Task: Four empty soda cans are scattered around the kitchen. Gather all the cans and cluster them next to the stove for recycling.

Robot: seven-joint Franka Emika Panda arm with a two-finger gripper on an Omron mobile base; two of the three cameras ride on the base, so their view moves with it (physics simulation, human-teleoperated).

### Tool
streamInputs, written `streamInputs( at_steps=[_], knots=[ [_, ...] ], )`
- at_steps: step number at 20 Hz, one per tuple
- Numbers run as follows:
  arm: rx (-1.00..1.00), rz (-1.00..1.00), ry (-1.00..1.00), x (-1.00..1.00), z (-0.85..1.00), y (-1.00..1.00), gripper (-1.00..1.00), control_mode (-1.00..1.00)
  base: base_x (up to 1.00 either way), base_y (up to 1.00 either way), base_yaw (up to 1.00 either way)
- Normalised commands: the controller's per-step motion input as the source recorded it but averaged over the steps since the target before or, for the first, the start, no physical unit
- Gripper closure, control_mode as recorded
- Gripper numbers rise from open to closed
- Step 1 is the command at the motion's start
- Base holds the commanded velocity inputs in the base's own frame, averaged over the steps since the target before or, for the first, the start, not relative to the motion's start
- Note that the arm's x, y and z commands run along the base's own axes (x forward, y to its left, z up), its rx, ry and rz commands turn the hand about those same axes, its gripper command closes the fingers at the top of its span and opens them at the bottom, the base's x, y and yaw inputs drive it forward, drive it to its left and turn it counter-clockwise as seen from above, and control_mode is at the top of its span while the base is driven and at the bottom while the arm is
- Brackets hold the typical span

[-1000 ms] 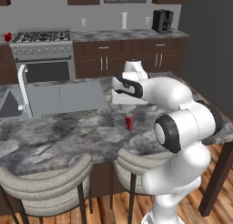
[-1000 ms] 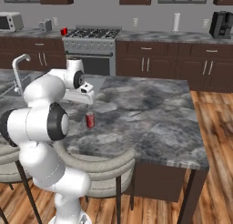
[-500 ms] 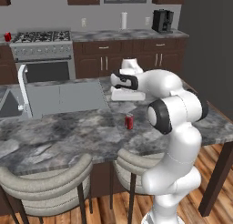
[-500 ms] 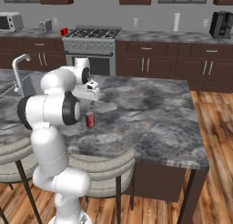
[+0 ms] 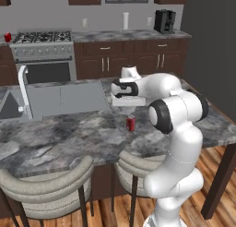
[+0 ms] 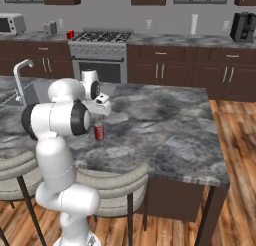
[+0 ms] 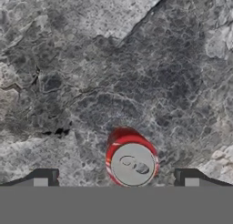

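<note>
Red and upright, one soda can (image 7: 131,160) stands on the grey marble island counter (image 6: 165,120), near its front edge, and in the hand view its silvery top sits between the two dark finger tips. The gripper (image 7: 116,178) hangs above it with its jaws spread wide and nothing held; they flank the can without touching it. From the base cameras the same can (image 5: 131,123) shows just below the white hand, apart from it. A second red can (image 5: 8,37) already stands on the back counter just beside the stove (image 5: 42,55), seen also from the right (image 6: 70,34) next to the range. So, judging by how things lie, at most one of the four is in place, this one is about to be picked up but not yet gripped, and two others are somewhere these pictures do not reach. What is left looks like the bulk of the job: lowering, closing on this can, and carrying it across to the stove.
</note>
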Motion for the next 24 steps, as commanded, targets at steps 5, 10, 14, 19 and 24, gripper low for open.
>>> streamInputs(
  at_steps=[5, 10, 14, 19, 24],
  knots=[
    [0.02, -0.01, 0.01, 0.18, -0.26, -0.07, -1.0, -1.0, 0.0, 0.0, 0.0],
    [0.01, 0.0, 0.03, 0.02, -0.13, -0.01, -1.0, -1.0, 0.0, 0.0, 0.0],
    [0.0, 0.0, 0.03, -0.17, 0.0, 0.0, -1.0, -1.0, 0.0, 0.0, 0.0],
    [0.0, 0.0, 0.0, -0.42, 0.0, -0.09, -1.0, -1.0, 0.0, 0.0, 0.0],
    [0.0, 0.0, 0.0, 0.05, -0.01, -0.07, -1.0, -1.0, 0.0, 0.0, 0.0]
  ],
)
